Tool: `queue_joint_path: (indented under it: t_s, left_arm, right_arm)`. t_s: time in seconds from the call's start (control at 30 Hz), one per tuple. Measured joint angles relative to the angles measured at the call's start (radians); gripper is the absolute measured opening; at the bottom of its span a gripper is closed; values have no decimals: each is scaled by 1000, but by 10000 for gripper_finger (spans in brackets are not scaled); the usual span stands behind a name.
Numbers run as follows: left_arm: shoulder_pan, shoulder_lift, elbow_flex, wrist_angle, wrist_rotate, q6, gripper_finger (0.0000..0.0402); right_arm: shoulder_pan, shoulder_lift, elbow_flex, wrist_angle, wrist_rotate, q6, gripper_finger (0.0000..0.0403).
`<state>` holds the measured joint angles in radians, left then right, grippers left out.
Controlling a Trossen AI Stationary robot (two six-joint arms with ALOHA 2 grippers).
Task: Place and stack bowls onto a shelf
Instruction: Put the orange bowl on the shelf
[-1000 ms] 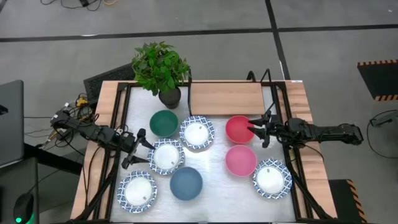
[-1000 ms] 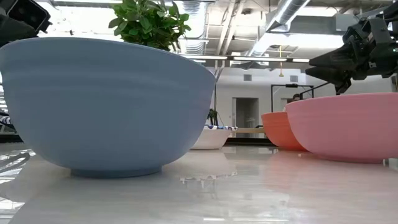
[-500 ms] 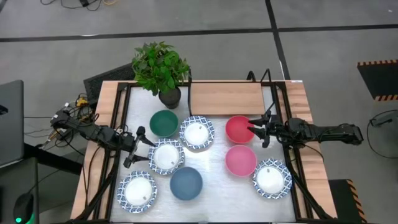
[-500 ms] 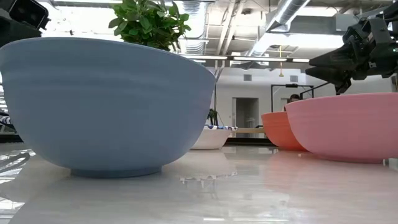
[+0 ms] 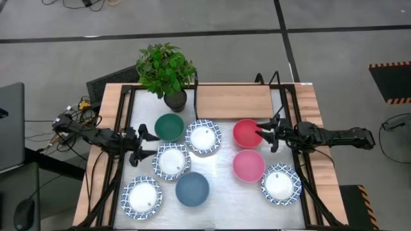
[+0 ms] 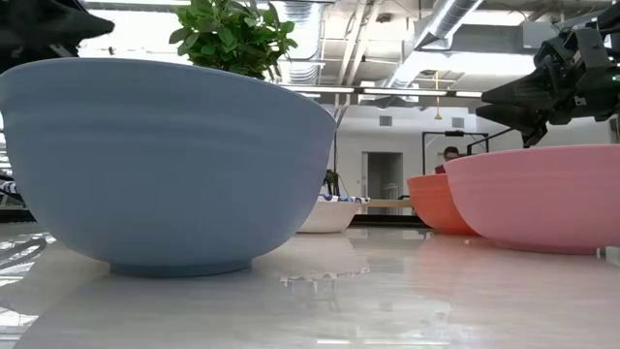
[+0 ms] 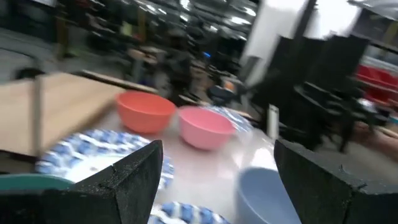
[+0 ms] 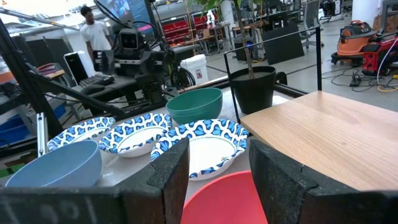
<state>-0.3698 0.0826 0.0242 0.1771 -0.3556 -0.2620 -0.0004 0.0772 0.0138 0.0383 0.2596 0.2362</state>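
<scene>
Several bowls stand on the metal tabletop: a dark green one (image 5: 169,126), three white ones with blue rims (image 5: 203,136) (image 5: 171,160) (image 5: 142,196), a slate blue one (image 5: 192,188), a red one, a pink one (image 5: 247,133) (image 5: 248,165), and another white-blue one (image 5: 280,183). The wooden shelf (image 5: 234,101) stands bare at the far edge. My left gripper (image 5: 142,147) is open, left of the middle white-blue bowl. My right gripper (image 5: 264,138) is open above the red bowl's right rim (image 8: 224,199), clear of it in the low view (image 6: 513,102).
A potted plant (image 5: 166,70) stands at the far left, beside the shelf. Black frame rails (image 5: 122,128) (image 5: 294,115) run along both sides of the tabletop. A person (image 8: 93,31) stands in the room beyond the table.
My left gripper has swung a little toward the table's far edge and turned, staying open; its wrist view is blurred by the motion. No bowl has moved.
</scene>
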Motion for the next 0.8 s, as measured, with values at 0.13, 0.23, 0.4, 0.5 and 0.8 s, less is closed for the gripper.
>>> queue_joint_path:
  t_s: [0.13, 0.23, 0.4, 0.5, 0.8]
  left_arm:
    - [0, 0, 0, 1, -83, -11, 293]
    - [0, 0, 0, 0, -155, -14, 293]
    - [0, 0, 0, -4, -316, -89, 293]
    - [0, 0, 0, -36, -370, -114, 293]
    - [0, 0, 0, -38, -393, -111, 293]
  right_arm:
    - [0, 0, 0, 1, 0, 0, 192]
    - [0, 0, 0, 29, 1, 21, 192]
    - [0, 0, -2, 83, 1, 182, 192]
    - [-2, 0, -2, 83, 5, 198, 192]
    - [-16, 1, -2, 173, 7, 202, 192]
